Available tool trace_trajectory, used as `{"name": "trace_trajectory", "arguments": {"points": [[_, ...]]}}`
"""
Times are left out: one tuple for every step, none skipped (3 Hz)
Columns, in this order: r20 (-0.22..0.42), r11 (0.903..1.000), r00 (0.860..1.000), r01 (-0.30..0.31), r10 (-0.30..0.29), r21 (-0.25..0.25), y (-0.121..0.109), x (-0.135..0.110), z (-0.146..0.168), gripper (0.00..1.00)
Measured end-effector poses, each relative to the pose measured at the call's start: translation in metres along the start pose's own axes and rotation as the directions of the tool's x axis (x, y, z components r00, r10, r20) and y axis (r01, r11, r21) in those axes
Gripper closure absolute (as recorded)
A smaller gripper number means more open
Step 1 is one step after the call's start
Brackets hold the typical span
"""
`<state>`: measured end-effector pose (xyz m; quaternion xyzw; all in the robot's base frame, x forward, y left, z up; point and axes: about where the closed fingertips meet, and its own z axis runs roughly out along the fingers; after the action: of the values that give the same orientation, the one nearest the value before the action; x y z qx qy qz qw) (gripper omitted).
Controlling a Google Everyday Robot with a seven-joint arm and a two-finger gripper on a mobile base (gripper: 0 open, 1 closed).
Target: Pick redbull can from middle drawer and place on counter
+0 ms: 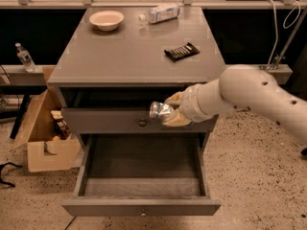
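My gripper point(169, 110) is shut on the redbull can point(160, 110), a shiny silver can held on its side. It hangs in front of the closed upper drawer front, above the open middle drawer point(141, 163) and just below the counter's point(129, 51) front edge. The drawer's dark floor shows nothing in it. My white arm point(249, 92) reaches in from the right.
On the counter are a white bowl point(106, 19) at the back left, a clear plastic water bottle point(160, 12) lying at the back, and a dark snack packet point(181, 51) at the right. A cardboard box point(45, 138) stands on the floor to the left.
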<state>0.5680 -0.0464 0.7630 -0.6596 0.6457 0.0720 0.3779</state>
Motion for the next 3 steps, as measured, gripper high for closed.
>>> {"name": "trace_trajectory", "arguments": {"points": [[-0.042,0.9942,0.996,0.082,-0.079,0.069,-0.032,-0.043,-0.042,1.0],[-0.041,0.9942,0.996,0.082,-0.079,0.07,-0.032,-0.043,-0.042,1.0],[0.003,0.9939,0.997,0.077,-0.077,0.08,-0.049,-0.067,-0.046,1.0]]}}
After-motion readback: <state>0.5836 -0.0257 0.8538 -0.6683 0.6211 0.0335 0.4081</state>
